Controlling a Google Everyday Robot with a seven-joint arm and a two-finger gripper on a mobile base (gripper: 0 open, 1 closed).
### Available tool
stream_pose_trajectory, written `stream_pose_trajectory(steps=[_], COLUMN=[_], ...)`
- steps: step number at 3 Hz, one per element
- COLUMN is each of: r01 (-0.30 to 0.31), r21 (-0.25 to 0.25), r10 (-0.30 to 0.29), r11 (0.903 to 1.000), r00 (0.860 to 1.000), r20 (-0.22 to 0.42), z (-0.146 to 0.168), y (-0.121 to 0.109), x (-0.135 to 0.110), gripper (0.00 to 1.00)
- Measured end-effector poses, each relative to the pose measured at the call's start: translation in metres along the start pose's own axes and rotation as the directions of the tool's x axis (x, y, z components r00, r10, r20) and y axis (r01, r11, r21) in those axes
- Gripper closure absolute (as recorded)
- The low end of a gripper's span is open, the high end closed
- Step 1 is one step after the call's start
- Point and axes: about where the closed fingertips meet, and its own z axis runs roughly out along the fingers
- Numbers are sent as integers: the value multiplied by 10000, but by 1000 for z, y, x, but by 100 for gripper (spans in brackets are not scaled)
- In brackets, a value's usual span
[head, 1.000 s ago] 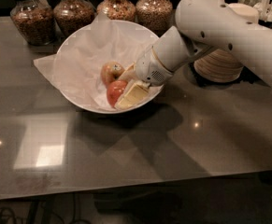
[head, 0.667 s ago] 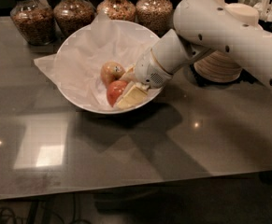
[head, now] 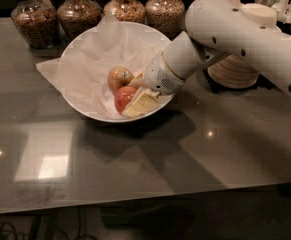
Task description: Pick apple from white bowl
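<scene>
Reach into the wide, shallow white bowl, lined with crumpled white paper and set on the dark glossy desk, is seen from the right. The round red-orange apple is found low in the bowl's near half, just in front of a yellowish apple with a red blush. From the jaws, held inside the bowl at the end of the white robot arm, the red-orange apple lies directly to the left. The jaws are seen spread: one pale finger is laid against the apple's near-right flank, the other is up beside the yellowish apple. No firm pinch is shown, so closing squarely across the round fruit is judged to be needed before any lift
</scene>
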Motion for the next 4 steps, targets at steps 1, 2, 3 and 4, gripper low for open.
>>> stream_pose_trajectory(steps=[1, 2, 3, 4], r01=[0, 1, 1, 154], r21=[0, -1, -1, 43], r10=[0, -1, -1, -155], r11=[10000, 10000, 10000, 9999], r00=[10000, 10000, 10000, 9991], r20=[0, 0, 0, 398], z=[0, 0, -1, -7], y=[0, 0, 0, 2], x=[0, 0, -1, -8], gripper=[100, 100, 100, 100])
